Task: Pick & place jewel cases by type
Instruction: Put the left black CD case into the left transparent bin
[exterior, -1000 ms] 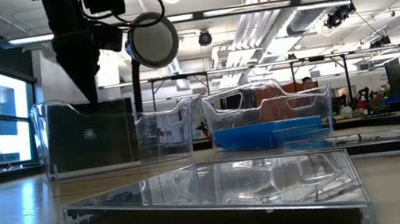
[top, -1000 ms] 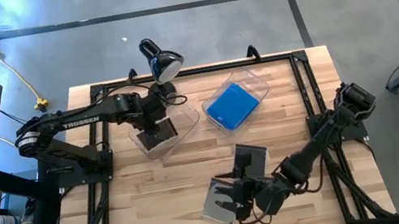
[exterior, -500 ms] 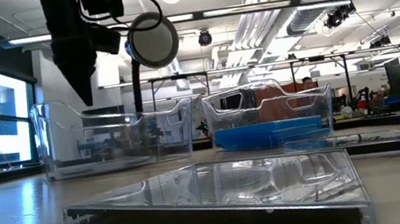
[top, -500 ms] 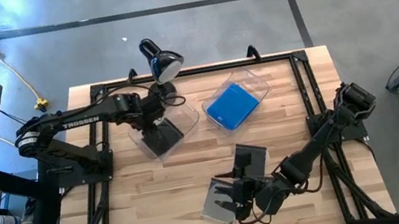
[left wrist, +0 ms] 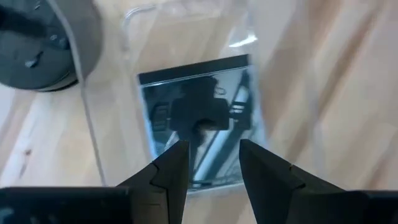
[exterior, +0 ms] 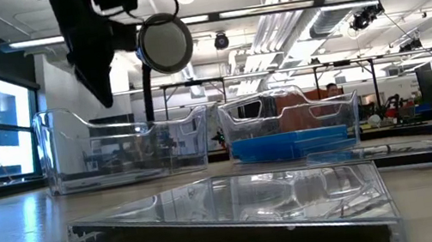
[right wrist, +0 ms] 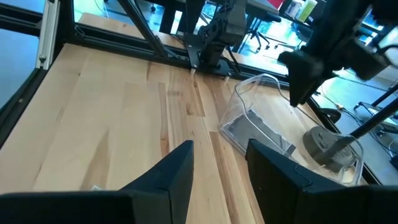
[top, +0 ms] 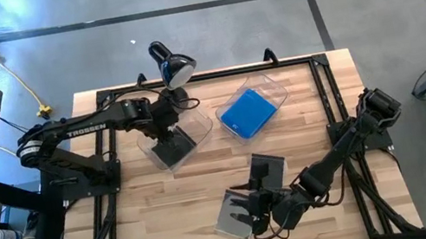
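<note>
Hovering spread and empty above a dark jewel case point(left wrist: 198, 142) flat in the clear bin point(top: 174, 139), the left pincer point(left wrist: 210, 163) matches the right pincer point(right wrist: 219, 163), spread near two cases point(top: 248, 194) on the counter point(top: 300, 113)

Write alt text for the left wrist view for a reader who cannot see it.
The left tool, its two dark fingers apart and empty, hangs above a dark grey square plastic disc case lying flat inside a clear plastic bin on the pale wooden table. The round dark lamp base stands beside the bin.
</note>
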Controlling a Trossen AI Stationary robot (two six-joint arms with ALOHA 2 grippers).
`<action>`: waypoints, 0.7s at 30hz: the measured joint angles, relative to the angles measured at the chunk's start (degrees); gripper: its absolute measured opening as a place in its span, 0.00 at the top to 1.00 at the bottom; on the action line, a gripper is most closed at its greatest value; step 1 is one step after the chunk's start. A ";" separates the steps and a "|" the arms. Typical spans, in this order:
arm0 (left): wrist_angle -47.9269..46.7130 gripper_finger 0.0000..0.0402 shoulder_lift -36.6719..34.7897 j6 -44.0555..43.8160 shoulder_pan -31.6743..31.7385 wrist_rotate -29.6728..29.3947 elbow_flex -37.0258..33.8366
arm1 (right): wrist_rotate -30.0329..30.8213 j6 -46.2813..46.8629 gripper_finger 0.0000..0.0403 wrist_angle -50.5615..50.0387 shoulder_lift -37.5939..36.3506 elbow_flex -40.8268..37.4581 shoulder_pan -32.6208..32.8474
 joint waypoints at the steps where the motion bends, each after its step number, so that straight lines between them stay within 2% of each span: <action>1: -0.80 0.66 0.00 0.02 0.00 0.67 1.23 | 0.04 0.01 0.65 -0.14 0.00 0.00 0.00; 8: -13.25 0.66 0.00 -0.41 0.00 0.05 16.12 | -0.21 1.31 0.65 -1.87 0.00 0.00 -0.14; 13: -21.16 0.66 -0.55 -2.87 0.00 1.64 26.23 | -5.19 14.17 0.65 -12.37 0.00 0.02 -1.66; 17: -25.34 0.66 -2.32 -3.48 0.00 1.75 28.25 | -12.71 25.50 0.65 -23.28 0.00 0.02 -3.29; 21: -30.65 0.66 -5.41 -7.55 -0.02 1.77 27.31 | -13.55 33.40 0.65 -30.38 0.00 0.00 -3.89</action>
